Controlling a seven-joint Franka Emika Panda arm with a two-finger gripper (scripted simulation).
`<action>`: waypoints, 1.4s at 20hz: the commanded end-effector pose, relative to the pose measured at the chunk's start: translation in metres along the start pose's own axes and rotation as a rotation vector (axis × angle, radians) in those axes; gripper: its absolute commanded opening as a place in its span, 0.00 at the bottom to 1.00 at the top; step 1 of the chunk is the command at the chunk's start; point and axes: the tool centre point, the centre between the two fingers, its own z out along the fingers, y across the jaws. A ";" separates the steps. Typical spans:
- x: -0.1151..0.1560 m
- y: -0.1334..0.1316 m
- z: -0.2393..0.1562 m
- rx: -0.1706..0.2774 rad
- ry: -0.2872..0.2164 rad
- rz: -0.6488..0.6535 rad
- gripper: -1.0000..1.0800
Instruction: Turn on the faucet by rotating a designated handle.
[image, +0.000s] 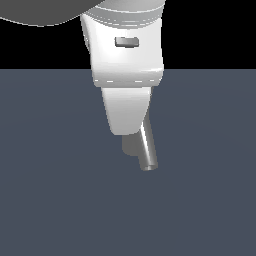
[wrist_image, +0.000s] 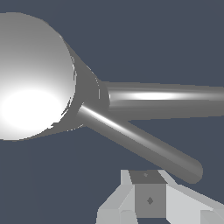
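Note:
In the wrist view the faucet's round flat cap (wrist_image: 30, 74) fills one side, brightly lit. The thicker spout (wrist_image: 170, 101) runs straight out from the body below the cap. The handle (wrist_image: 140, 146), a straight grey rod, leaves the cap's edge at a slant and ends in a rounded tip close to my gripper (wrist_image: 148, 199). The fingers sit together with no gap showing and nothing between them, just short of the rod's tip. In the exterior view my white hand (image: 127, 107) covers most of the faucet (image: 131, 146). Two grey parts poke out below it, a slim shiny tube and a wider, darker piece; which is which I cannot tell.
A flat dark blue-grey floor (image: 55, 200) lies all around the faucet. The background above its far edge is black.

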 end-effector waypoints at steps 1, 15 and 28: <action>0.008 0.007 0.001 -0.007 0.008 0.013 0.00; 0.013 0.013 0.000 -0.001 0.003 0.005 0.00; 0.047 0.018 0.000 -0.004 0.005 0.009 0.00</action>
